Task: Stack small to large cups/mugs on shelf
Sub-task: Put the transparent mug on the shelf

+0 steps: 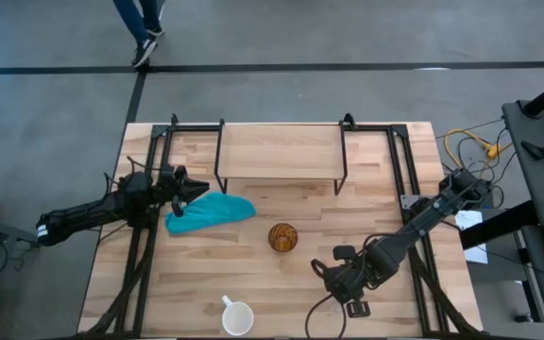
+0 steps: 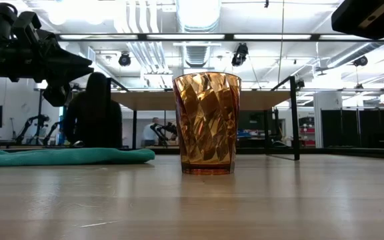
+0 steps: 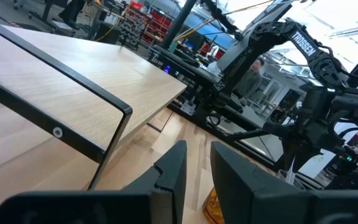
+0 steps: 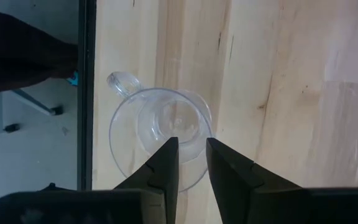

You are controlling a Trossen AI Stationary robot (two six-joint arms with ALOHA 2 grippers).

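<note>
The small clear glass cup [image 4: 160,134], with a handle, shows in the right wrist view, mouth up on the wood close to the table's near edge. My right gripper [image 4: 191,155] points down over it, open a little. One finger stands over the cup's inside and the other at its rim; I see no touch. The amber cup [image 1: 283,236] stands upright mid-table. The white mug [image 1: 238,318] stands at the near edge. The shelf [image 1: 280,151] stands at the far side. My left gripper [image 1: 195,189] waits, slightly open, over the teal cloth.
The teal cloth [image 1: 211,212] lies left of centre, in front of the shelf. Black frame rails [image 1: 144,236] run along both table sides. The table's near edge [image 4: 87,93] is right beside the glass cup. A person [image 1: 142,28] walks on the floor beyond the far edge.
</note>
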